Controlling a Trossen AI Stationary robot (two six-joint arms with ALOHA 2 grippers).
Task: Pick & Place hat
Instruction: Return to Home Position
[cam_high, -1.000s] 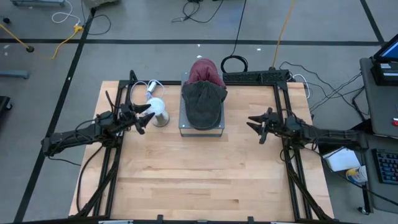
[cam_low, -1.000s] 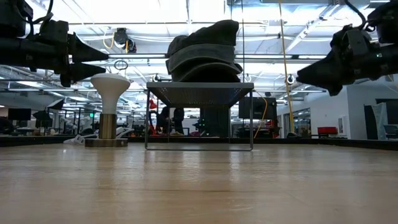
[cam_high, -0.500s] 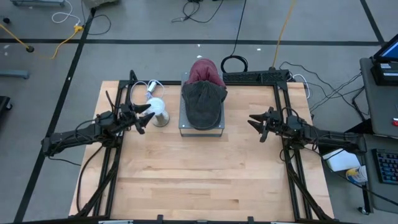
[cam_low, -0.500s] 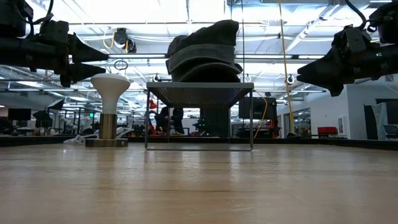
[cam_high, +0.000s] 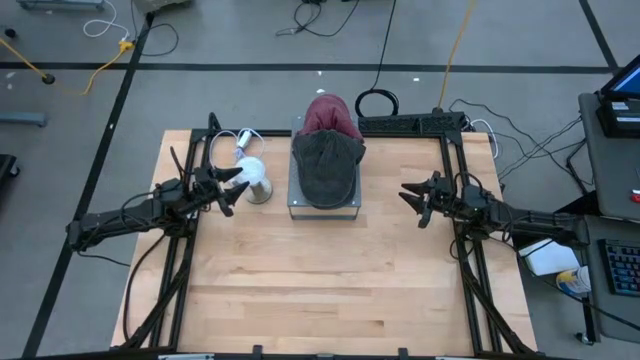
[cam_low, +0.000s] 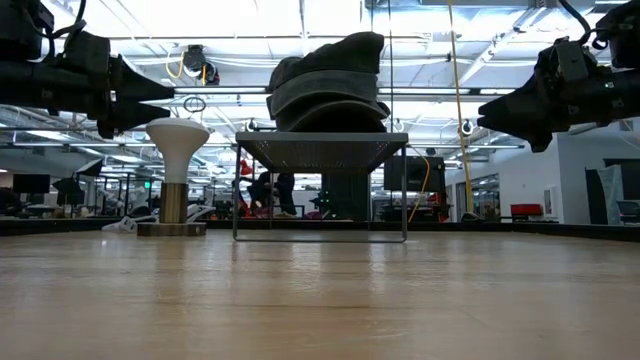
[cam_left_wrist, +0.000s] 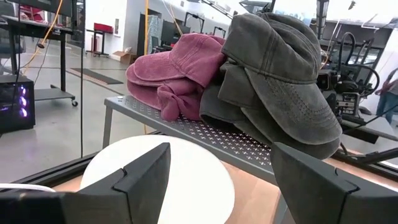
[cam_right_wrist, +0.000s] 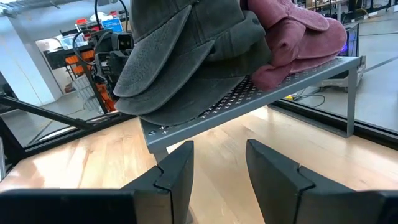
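Note:
A stack of dark grey caps (cam_high: 327, 165) lies in front of a stack of dark red caps (cam_high: 331, 113) on a perforated metal rack (cam_high: 294, 205) at the table's far middle; both show in the left wrist view (cam_left_wrist: 280, 68) and right wrist view (cam_right_wrist: 186, 50). A white mushroom-shaped stand (cam_high: 252, 176) is left of the rack. My left gripper (cam_high: 232, 185) is open and empty, just left of the stand. My right gripper (cam_high: 410, 200) is open and empty, right of the rack.
The rack stands on thin legs (cam_low: 236, 190) above the wooden table (cam_high: 320, 280). Cables (cam_high: 376, 100) and a black strip (cam_high: 410, 124) lie behind the table's far edge. A laptop desk (cam_high: 615, 110) stands at the right.

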